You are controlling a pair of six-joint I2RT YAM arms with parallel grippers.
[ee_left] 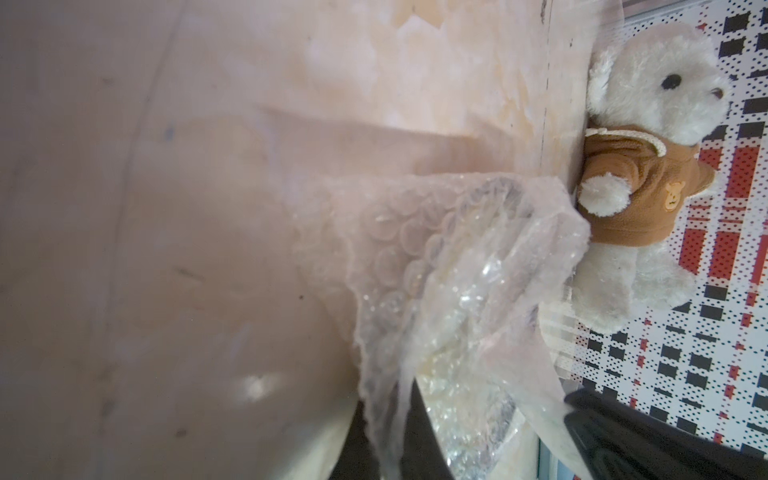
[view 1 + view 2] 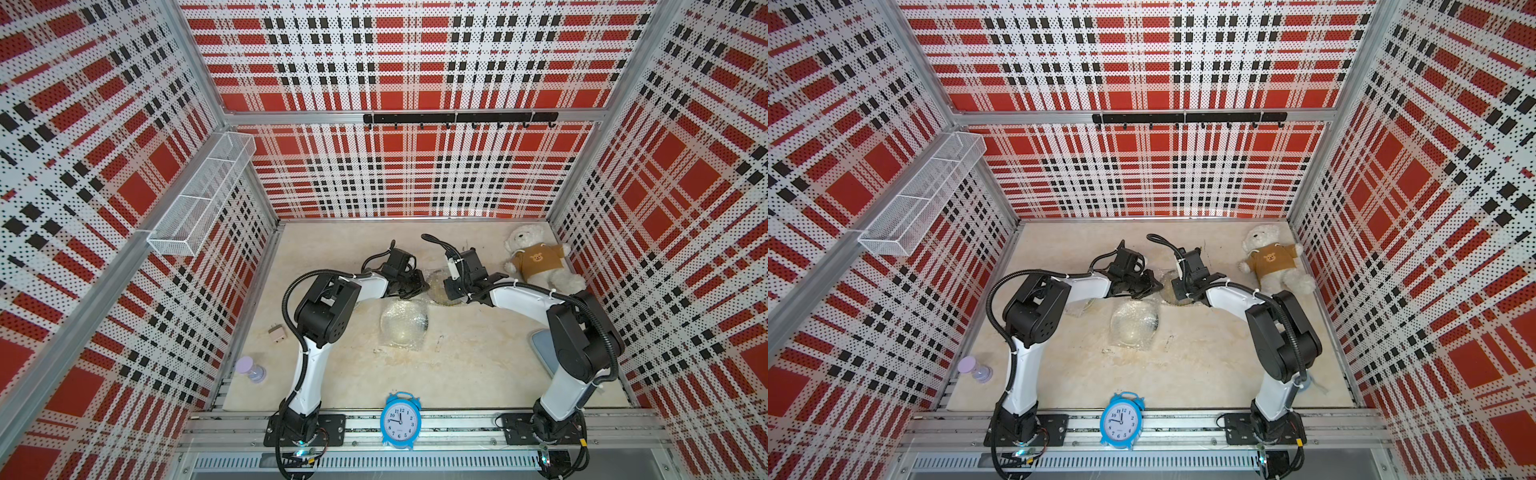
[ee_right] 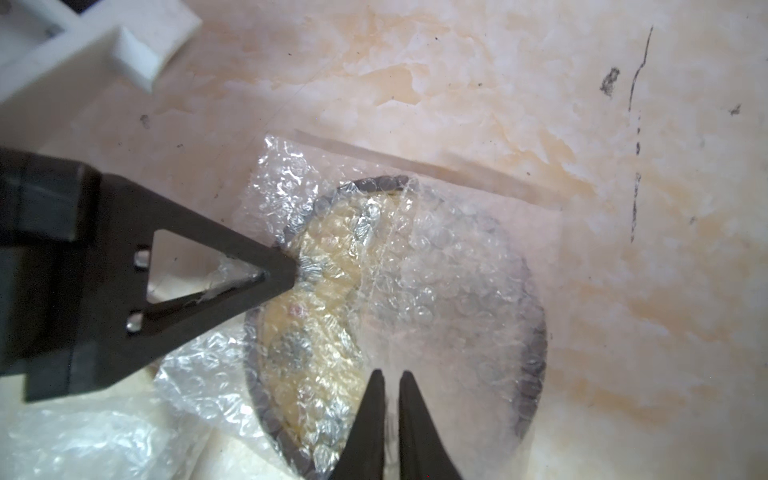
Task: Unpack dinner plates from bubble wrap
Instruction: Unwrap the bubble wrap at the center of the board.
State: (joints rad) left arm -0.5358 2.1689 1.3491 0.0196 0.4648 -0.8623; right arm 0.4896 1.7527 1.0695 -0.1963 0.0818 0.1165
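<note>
Up close, the right wrist view shows the yellow plate [image 3: 316,299] with its dark rim lying flat on the table [image 3: 623,124], covered by bubble wrap [image 3: 436,257]. The left gripper [image 3: 284,272] sits at the plate's rim with its fingers pressed together, pinching the edge of the wrap there. The right gripper [image 3: 392,376] hangs over the plate a little apart from it. Its fingers are nearly together with a thin slit between them; whether they nip any wrap I cannot tell.

The left wrist view adds what that one lacks: a crinkled fold of wrap running out from between the left fingers, with the teddy bear [image 1: 648,174] beyond it by the wall.

In both top views the two grippers meet over the plate near the back of the table. They hide most of it, so only a sliver of yellow and dark rim shows. A second wrapped plate [image 2: 404,328] lies nearer the front, just in front of the left gripper; it looks pale, its marks too faint to read. In a top view a crumpled patch of wrap [image 2: 1084,306] peeks from under the left arm; what it holds is hidden.
</note>
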